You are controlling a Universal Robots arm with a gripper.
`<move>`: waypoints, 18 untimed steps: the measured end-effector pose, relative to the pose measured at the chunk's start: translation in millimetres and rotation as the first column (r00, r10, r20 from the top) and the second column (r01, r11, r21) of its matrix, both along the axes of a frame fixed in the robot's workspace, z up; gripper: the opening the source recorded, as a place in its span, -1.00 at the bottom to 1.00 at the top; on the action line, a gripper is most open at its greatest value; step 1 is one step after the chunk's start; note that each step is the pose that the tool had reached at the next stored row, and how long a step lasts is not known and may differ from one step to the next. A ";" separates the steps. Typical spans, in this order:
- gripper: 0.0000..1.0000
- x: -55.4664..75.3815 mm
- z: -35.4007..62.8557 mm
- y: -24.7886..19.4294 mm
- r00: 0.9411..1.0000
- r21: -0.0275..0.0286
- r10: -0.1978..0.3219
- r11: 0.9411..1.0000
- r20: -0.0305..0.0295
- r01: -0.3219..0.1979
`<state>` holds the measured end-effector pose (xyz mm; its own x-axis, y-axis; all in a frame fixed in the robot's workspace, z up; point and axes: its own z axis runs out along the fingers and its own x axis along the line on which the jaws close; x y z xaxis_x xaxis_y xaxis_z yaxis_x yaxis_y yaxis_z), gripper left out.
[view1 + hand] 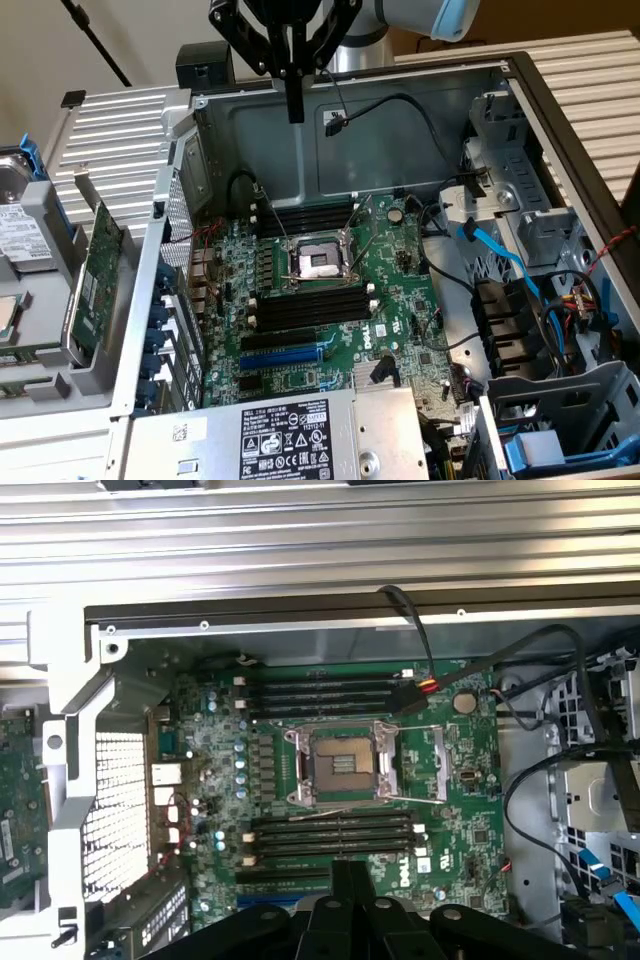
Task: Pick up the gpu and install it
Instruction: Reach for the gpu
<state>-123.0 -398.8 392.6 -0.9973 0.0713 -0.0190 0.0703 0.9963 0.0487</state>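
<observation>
One tool (295,108) pinched shut, empty, above open case (380,150), gpu (97,270) well apart beyond case wall

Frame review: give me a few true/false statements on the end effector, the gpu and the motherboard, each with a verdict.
1. The end effector is shut and holds nothing. True.
2. The gpu is seated in the motherboard. False: it stands in a gray holder outside the case, on the exterior view's left.
3. The CPU socket has no cooler on it. True.
4. The end effector touches the motherboard. False: it hangs above the board, well apart from it.
</observation>
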 end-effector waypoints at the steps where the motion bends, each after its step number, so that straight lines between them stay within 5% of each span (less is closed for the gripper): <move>1: -0.79 -1.6 0.0 -0.1 1.000 0.000 0.000 1.000 0.000 0.000; 18: -0.79 -69.1 0.0 -8.2 1.000 0.000 0.000 1.000 -0.002 0.000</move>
